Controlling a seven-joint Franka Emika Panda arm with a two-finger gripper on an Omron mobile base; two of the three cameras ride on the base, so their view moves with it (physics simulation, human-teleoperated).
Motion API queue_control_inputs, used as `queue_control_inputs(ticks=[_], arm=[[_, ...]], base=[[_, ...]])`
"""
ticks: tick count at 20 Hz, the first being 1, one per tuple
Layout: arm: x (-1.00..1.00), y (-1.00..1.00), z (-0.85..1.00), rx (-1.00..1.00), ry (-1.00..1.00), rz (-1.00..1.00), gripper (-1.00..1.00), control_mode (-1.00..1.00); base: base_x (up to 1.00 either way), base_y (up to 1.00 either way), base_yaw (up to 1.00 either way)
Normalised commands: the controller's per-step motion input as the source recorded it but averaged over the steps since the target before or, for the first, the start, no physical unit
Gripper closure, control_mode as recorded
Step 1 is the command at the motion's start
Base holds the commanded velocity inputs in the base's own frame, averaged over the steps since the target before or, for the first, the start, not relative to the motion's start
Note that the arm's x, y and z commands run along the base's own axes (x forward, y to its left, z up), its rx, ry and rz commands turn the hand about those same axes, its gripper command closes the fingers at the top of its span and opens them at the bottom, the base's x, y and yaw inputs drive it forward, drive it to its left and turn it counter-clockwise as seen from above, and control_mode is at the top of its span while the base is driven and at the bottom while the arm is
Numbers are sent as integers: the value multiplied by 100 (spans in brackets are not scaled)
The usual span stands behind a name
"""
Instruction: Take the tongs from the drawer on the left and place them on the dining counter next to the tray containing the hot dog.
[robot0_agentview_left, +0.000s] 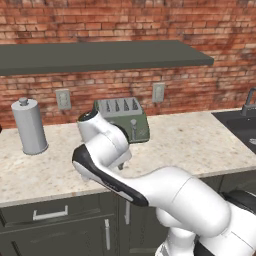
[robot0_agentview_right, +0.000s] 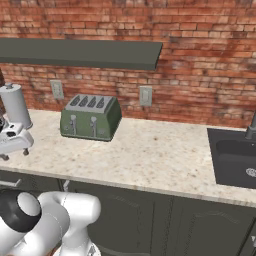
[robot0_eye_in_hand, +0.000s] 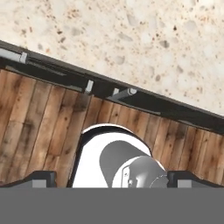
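The drawer (robot0_agentview_left: 30, 212) sits shut under the worktop at the lower left, a dark grey-green front with a horizontal silver bar handle (robot0_agentview_left: 50, 214). From above, the hand view catches that handle (robot0_eye_in_hand: 13, 55) along the dark cabinet edge. My gripper (robot0_eye_in_hand: 116, 179) hangs over the worktop's front edge and points down, with its fingertips (robot0_eye_in_hand: 43, 178) wide apart and nothing between them. It also appears at the left edge of the right base view, gripper (robot0_agentview_right: 15, 152). The tongs are hidden. The dining counter, tray and hot dog are out of view.
On the speckled worktop (robot0_agentview_left: 190, 145) stand a green toaster (robot0_agentview_left: 122, 120) and a grey paper-towel roll (robot0_agentview_left: 29, 126) against the brick wall. A dark sink (robot0_agentview_right: 235, 160) lies to the right. A shelf (robot0_agentview_left: 100, 55) hangs overhead. Cabinet doors with vertical handles (robot0_agentview_left: 107, 233) are below, over a wooden floor (robot0_eye_in_hand: 39, 127).
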Motion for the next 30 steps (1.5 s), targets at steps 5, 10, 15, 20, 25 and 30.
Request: queue_control_inputs(ticks=[5, 10, 15, 20, 25, 30], arm=[[-17, 27, -19, -12, 0, 10, -100, -100], [-9, 7, -46, -22, -2, 16, -100, -100], [-17, 18, -46, -20, -14, 17, -100, -100], [-22, 31, -24, -13, -14, 18, -100, -100], [-21, 32, -2, -6, -6, 17, -100, -100], [-16, 29, -16, -9, -7, 15, -100, -100]], base=[[0, 0, 0], [0, 0, 0], [0, 0, 0], [0, 0, 0], [0, 0, 0], [0, 0, 0]])
